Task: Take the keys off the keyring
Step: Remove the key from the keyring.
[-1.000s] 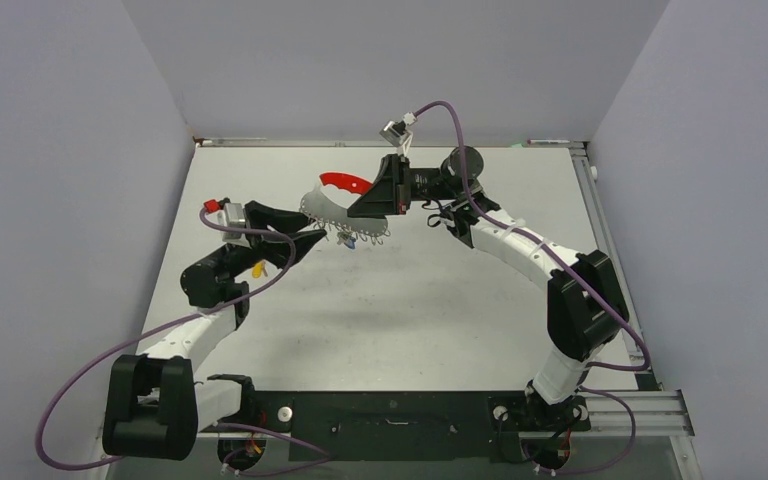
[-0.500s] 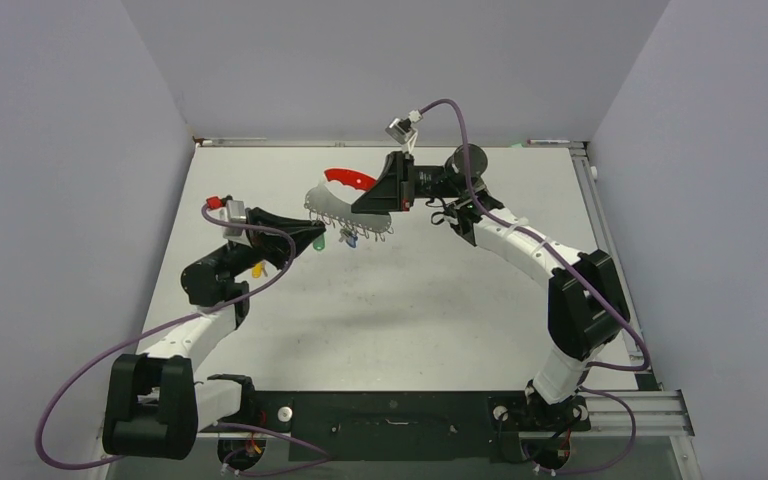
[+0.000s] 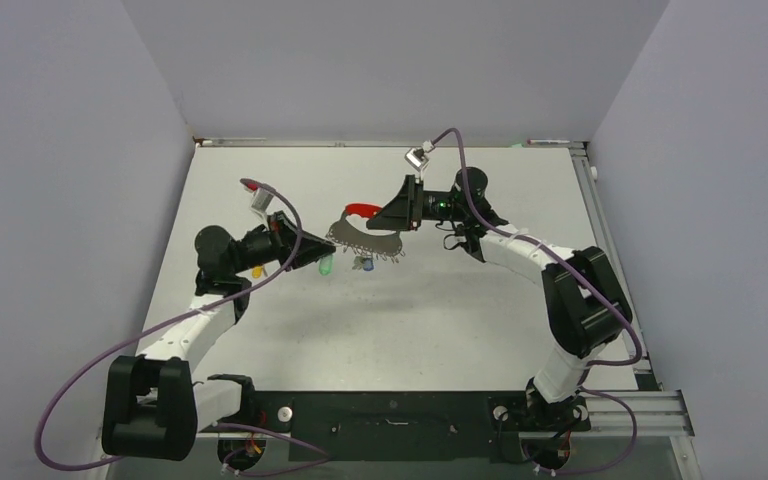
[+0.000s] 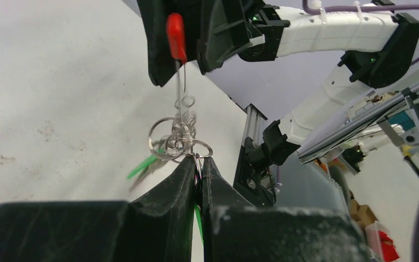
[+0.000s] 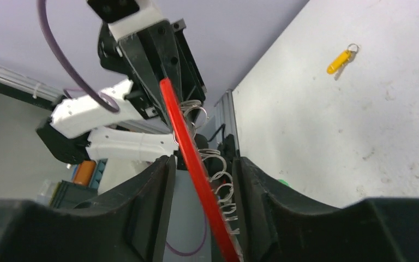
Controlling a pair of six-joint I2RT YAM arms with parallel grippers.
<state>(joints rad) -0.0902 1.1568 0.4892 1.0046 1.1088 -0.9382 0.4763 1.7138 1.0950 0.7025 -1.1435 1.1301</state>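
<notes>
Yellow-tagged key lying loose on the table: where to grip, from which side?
Pinch the yellow tag across its narrow width, coming straight down. It lies flat on the table and the tag is the bulkiest part; the small ring at its end looks too thin.

keyring (image 3: 365, 238): grey crescent-shaped metal plate with a red handle, held aloft over the worktop (image 3: 410, 320), small rings strung below.
green-tagged key (image 3: 326, 266): dangling at its left end.
yellow-tagged key (image 5: 340, 60): loose on the worktop, well apart.

White scuffed table (image 3: 410, 320); pale walls (image 3: 390, 60); metal rail (image 3: 591, 195) right edge.
</notes>
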